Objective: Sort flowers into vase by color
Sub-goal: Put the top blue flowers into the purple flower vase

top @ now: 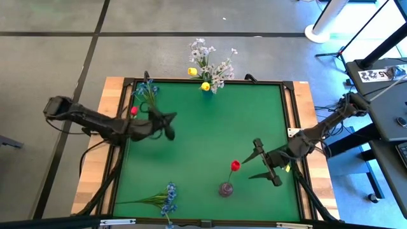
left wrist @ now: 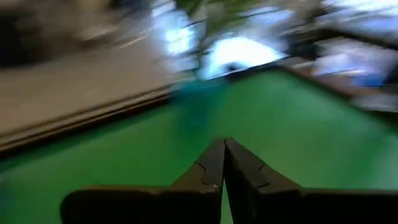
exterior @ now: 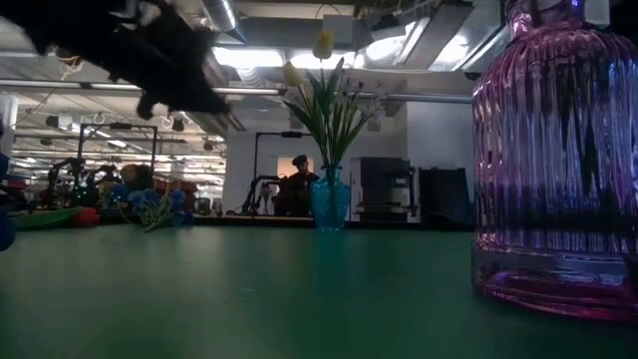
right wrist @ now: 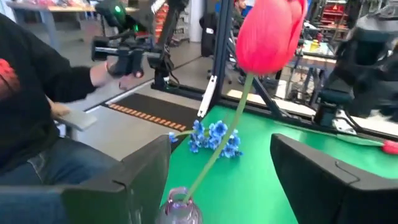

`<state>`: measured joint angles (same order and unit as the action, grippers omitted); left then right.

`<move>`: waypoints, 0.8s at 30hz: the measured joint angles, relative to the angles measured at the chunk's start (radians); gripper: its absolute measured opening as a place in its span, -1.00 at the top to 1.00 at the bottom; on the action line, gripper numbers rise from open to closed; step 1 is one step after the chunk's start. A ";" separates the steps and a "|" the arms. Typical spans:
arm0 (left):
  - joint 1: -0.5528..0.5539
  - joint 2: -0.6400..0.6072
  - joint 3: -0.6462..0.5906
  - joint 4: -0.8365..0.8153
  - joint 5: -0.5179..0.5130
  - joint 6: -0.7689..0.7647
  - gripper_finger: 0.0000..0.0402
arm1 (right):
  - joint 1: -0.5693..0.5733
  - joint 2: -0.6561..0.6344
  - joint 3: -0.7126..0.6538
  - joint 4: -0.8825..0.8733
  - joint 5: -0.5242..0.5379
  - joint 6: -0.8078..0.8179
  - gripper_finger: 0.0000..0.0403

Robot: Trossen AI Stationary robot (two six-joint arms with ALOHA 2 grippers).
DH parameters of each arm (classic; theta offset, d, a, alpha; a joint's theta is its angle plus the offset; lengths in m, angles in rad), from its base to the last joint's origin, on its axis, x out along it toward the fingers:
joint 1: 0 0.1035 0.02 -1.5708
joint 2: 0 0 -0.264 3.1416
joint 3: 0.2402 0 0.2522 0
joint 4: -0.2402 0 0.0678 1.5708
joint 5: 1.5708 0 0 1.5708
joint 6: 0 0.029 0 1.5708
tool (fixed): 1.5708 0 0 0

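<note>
Two vases already hold flowers on the green counter (top: 210, 133), so the sorting looks roughly half done. At the far edge, the blue vase (exterior: 330, 198) carries the biggest bunch: white sprigs (top: 213, 63) together with two yellow buds (top: 198, 79), which suggests those colours are finished, though mixed in one vase. Near the right front, the purple vase (top: 226, 189) holds a single red bud (top: 235, 165) whose stem leans out of its neck. Two blue clusters remain loose: one lies at the near left edge (top: 166, 197), another at the far left corner (top: 147, 89), and a second red bud (top: 134, 111) rests beside the left arm there. I judge these three are what is left. The right gripper (top: 264, 163) sits just right of the purple vase with its fingers partly open and pointing toward the red bud, just short of it, touching nothing. The left gripper (top: 169, 125) hovers over the left part of the counter with its fingers pressed together and empty.
</note>
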<state>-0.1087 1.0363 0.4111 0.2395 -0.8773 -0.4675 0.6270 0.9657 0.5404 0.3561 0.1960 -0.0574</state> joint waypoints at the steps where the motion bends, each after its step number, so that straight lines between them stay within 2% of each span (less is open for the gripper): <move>1: 0.038 0.000 0.050 -0.158 -0.025 -0.085 0.96 | 0.012 0.000 0.000 -0.006 0.023 0.000 -0.38; 4: 0.163 0.002 0.174 -0.591 0.014 -0.306 0.86 | 0.045 0.000 0.000 -0.026 0.082 -0.001 -0.38; 7: 0.277 0.006 0.197 -0.757 0.098 -0.421 0.68 | 0.081 0.000 0.000 -0.043 0.146 0.009 -0.38; 11: 0.420 0.006 0.155 -0.764 0.190 -0.523 0.38 | 0.127 0.000 0.000 -0.046 0.219 0.045 -0.38; 15: 0.513 0.029 0.093 -0.681 0.199 -0.536 0.15 | 0.172 0.000 0.000 -0.046 0.280 0.102 -0.38; 18: 0.568 0.072 0.060 -0.646 0.168 -0.525 0.10 | 0.206 0.000 0.000 -0.047 0.323 0.139 -0.38; 24: 0.618 0.204 0.048 -0.602 0.146 -0.526 0.14 | 0.246 0.000 0.001 -0.051 0.405 0.173 -0.38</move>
<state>0.5092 1.2402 0.4591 -0.3627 -0.7310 -0.9936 0.8729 0.9661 0.5411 0.3056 0.6007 0.1153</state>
